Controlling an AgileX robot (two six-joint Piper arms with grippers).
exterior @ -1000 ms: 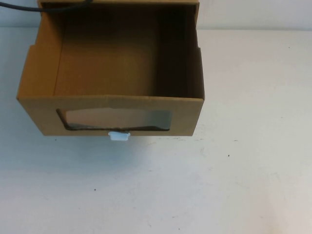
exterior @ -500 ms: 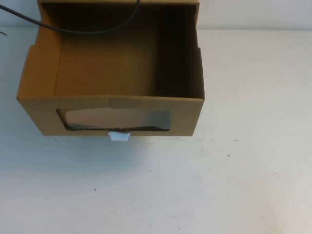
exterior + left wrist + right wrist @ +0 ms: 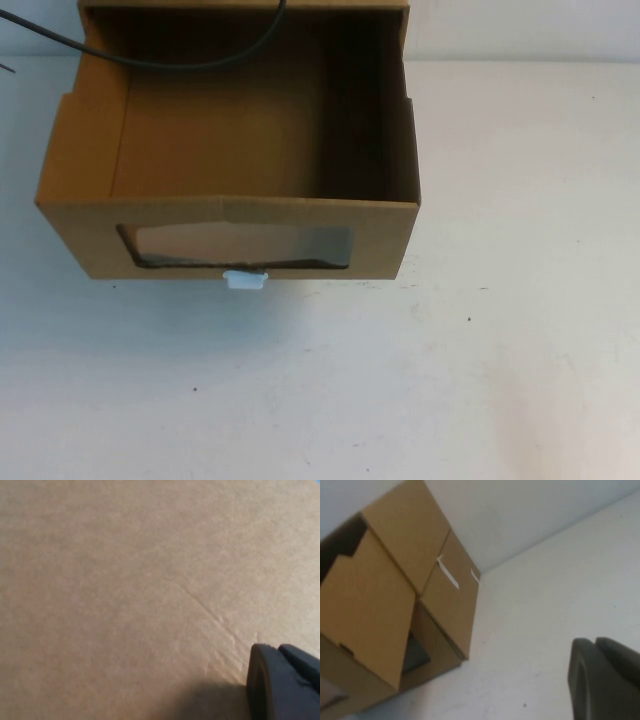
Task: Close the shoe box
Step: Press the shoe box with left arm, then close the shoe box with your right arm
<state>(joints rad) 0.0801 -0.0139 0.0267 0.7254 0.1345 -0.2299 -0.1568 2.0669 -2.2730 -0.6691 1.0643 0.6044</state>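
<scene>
The shoe box [image 3: 385, 235] is a brown cardboard drawer pulled out toward me, open and empty, with a clear window [image 3: 240, 245] and a white pull tab [image 3: 245, 280] below it. Its outer sleeve [image 3: 395, 8] shows at the top edge. Neither gripper shows in the high view. My left gripper [image 3: 285, 685] is very close to a plain cardboard face [image 3: 125, 580] that fills its wrist view. My right gripper [image 3: 605, 680] hangs over the white table to the side of the box [image 3: 365, 610], apart from it.
A black cable [image 3: 170, 62] hangs across the back of the open drawer. The white table [image 3: 500, 350] stretches in front of and to the right of the box. A pale wall [image 3: 520, 515] stands behind the box.
The black cable has dropped from the top edge to hang over the back of the drawer, then stayed put. The box has not moved.
</scene>
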